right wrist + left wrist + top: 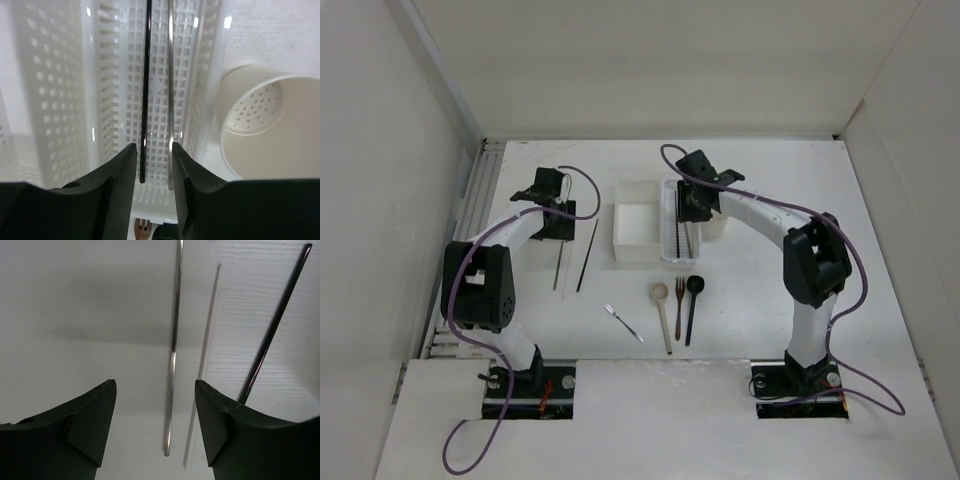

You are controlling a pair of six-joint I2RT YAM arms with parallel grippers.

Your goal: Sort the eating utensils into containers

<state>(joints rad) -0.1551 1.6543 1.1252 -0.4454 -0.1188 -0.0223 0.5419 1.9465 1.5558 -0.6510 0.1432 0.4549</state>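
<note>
the counter (820, 330) carries everything, and the three containers sit bunched at its far middle, where i judge either arm can reach them: the white square box (638, 225) on the left, the perforated tray (115, 75) against the box's right side, and the beige cup (260, 125) just beside the tray on its right. the right pincer (153, 147) hangs low over the tray, lined up with its long channel, a shape that suits long thin pieces. a black stick (145, 90) and a shiny stick (170, 75) lie side by side on the mesh there. the pads are parted a little with the two sticks apart in the gap, so the pincer looks released rather than clenched. at the near middle of the counter, the pale wooden spoon (662, 308), black spoon (692, 305) and brown wooden fork (678, 305) lie close together, handles pointing near. the small silver fork (623, 322) lies slanted to their left. none of these is sorted yet. the left pincer (155, 385) hovers wide open and grasping nothing over the left part of the counter. it straddles the near end of a silver chopstick (172, 340). a clear chopstick (205, 340) lies just to the right of that, and a dark chopstick (277, 325) further right runs under the right finger. the wide straddle seems meant to take one thin stick, or perhaps two.
</note>
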